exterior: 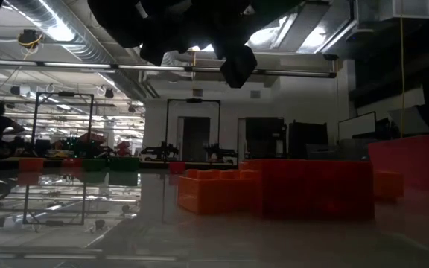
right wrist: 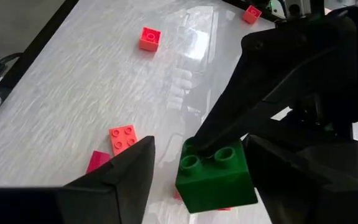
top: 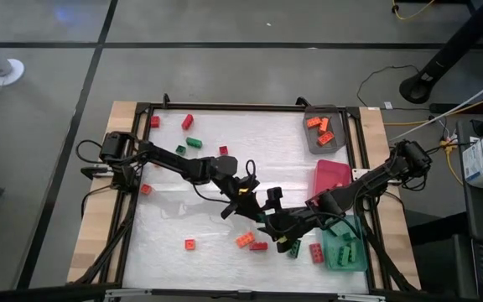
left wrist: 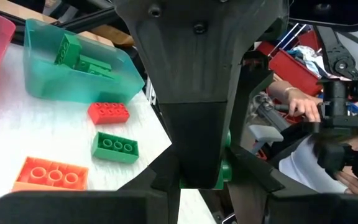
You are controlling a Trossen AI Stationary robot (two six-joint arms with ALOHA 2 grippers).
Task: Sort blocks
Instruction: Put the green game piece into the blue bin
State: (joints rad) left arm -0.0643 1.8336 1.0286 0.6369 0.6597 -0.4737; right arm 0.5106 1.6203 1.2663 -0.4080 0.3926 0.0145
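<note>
Some blocks already lie in the teal tray (top: 346, 252) and grey tray (top: 335, 138). Many lie loose across the table (top: 225, 180). Our left tool (top: 255, 214) pinches a green block (right wrist: 216, 176) mid-table. Our right tool (top: 268, 225) is spread around it.

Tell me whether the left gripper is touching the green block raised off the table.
Touching. The right wrist view shows the left gripper pinching the green block by its studded top.
</note>
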